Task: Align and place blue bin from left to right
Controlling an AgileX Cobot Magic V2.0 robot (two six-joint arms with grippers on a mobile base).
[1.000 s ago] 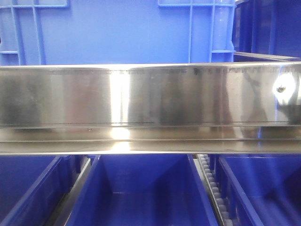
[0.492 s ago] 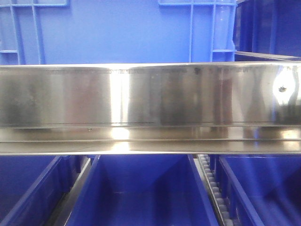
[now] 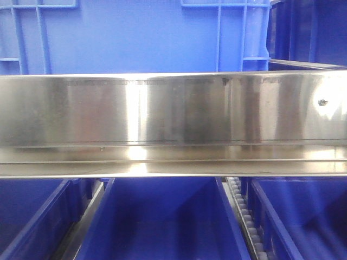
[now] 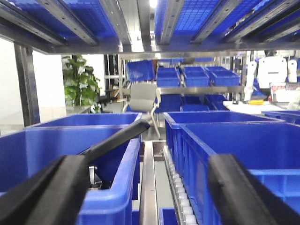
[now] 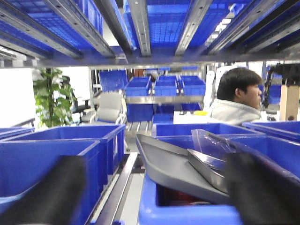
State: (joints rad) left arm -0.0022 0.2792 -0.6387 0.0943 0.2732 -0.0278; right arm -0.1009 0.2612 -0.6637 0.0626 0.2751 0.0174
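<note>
On the upper level, behind the steel rail, sits the blue bin. Left gripper and right gripper are both spread, empty. I judge the bin stiff, light, bulky, slick-walled; I'd take the thick rim or ribs.

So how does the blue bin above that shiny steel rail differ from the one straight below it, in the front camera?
The upper bin is a lighter, brighter blue, while the lower bin looks deeper blue. The upper bin shows its outer wall with raised ribs, and the lower bin shows its open, smooth inside. The upper bin sits above the steel rail, the lower bin beneath it. Both are blue plastic crates.
</note>
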